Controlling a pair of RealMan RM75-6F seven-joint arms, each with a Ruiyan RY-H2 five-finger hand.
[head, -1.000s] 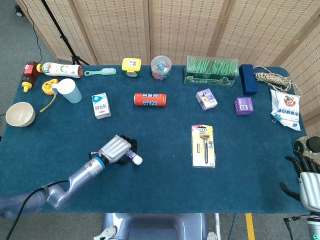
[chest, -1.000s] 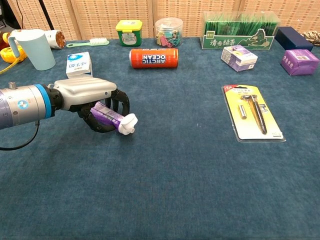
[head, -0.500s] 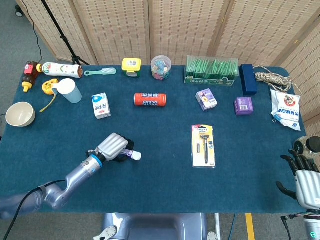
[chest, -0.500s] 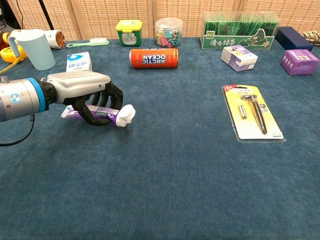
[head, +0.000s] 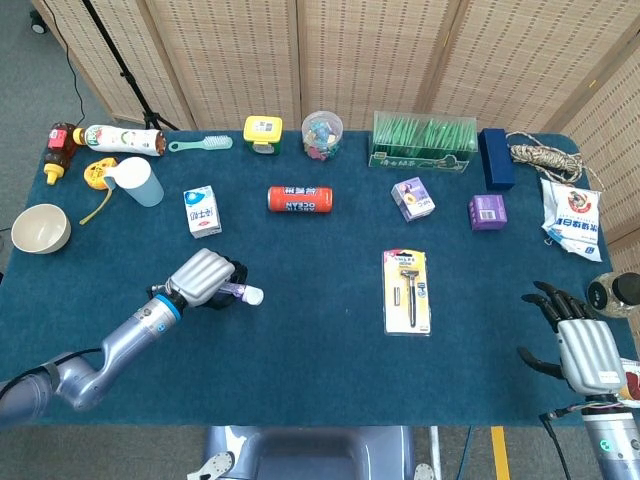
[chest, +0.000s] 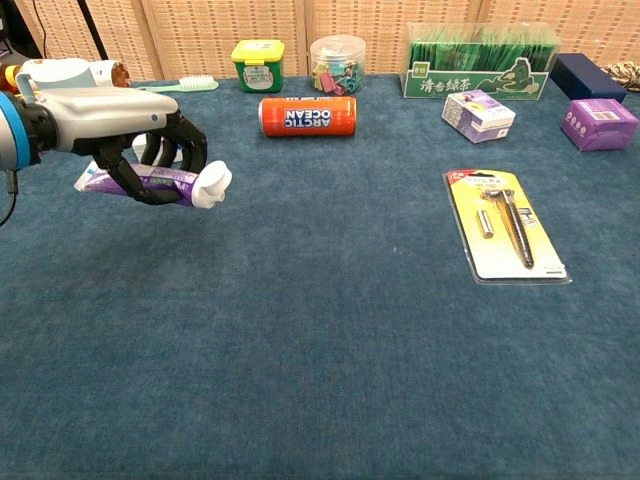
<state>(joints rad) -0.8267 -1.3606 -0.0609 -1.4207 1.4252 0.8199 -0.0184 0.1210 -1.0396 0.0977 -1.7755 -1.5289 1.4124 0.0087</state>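
My left hand grips a purple tube with a white cap, held lengthwise above the blue tabletop with the cap pointing right. It hangs in front of the small milk carton. My right hand shows only in the head view, at the table's near right corner, fingers spread, holding nothing. The packaged razor lies between the two hands.
Along the back stand a light blue cup, an orange can, a yellow-lidded box, a clip jar, a green box, purple boxes and a white bag. A bowl sits far left.
My left hand has lifted the purple tube off the table and carried it left and back. My right hand has moved into fuller view, fingers still spread.
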